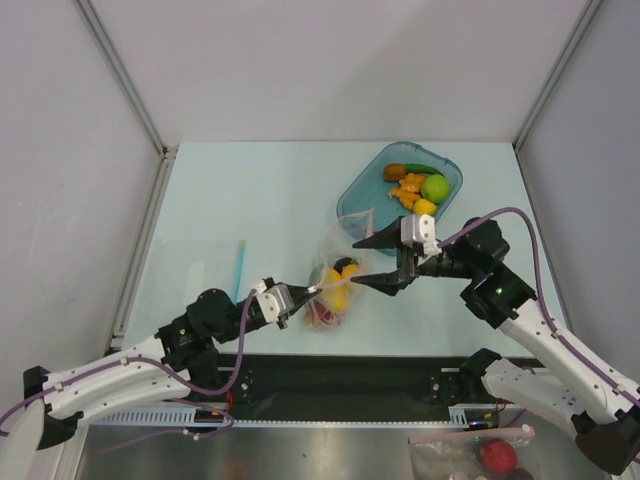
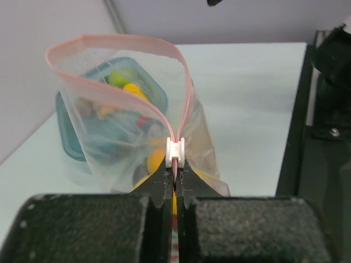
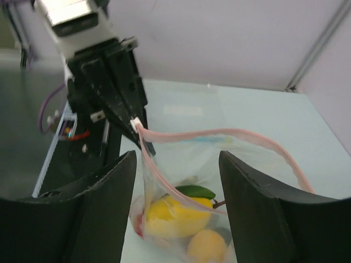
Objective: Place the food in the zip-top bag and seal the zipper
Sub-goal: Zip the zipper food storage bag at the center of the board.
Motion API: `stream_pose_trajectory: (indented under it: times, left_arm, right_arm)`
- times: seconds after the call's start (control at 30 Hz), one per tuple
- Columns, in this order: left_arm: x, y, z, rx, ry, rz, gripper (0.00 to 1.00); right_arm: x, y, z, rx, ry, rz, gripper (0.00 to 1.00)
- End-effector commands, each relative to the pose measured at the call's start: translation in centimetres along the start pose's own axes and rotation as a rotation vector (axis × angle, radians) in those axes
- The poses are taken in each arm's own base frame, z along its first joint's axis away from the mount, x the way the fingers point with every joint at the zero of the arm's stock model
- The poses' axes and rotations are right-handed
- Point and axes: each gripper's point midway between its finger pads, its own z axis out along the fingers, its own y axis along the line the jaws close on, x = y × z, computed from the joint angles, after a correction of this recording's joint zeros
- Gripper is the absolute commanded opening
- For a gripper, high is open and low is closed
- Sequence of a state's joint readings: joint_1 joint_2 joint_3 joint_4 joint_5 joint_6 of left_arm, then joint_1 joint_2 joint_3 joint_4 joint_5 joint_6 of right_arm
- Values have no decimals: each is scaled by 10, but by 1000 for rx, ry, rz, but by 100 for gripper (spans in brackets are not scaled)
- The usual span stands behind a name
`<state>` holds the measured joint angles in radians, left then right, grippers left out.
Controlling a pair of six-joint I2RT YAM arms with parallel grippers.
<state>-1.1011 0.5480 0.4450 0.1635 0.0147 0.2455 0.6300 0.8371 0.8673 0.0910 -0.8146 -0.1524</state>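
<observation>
zipper point(image 2: 118, 39) end pinched in left fingers point(image 2: 155, 186), zip-top bag point(image 1: 335, 290) beside spread right fingers point(image 3: 107, 192)

white arms point(image 1: 560, 372) with black joints, purple cables point(image 1: 520, 213), black wedge-shaped jaws

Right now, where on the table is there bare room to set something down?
The widest bare patch of the table lies along the far edge, between the light-blue stick and the teal tray. A smaller one lies right of the tray. The near middle is crowded: left claw pinching the zip-top bag, open right claw at its other side.
</observation>
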Motion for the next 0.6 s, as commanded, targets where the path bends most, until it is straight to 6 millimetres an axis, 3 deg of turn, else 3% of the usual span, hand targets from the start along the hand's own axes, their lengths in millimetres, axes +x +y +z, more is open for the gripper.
stream_pose_trajectory:
  times: [0.0,0.2,0.4,0.57]
  left_arm:
    - [-8,-24,4,154,-3,18,0]
    - [-2,-35,11,215,26,18,0]
    - [-3,-38,13,239,29,19,0]
    - [-5,-36,14,227,26,19,0]
  right_arm:
    - [4,26,5,-178,-20,-202,66]
    - [7,38,11,-284,-44,-304,59]
    - [37,55,28,-362,64,-307,47]
    - [52,60,41,-387,144,-301,47]
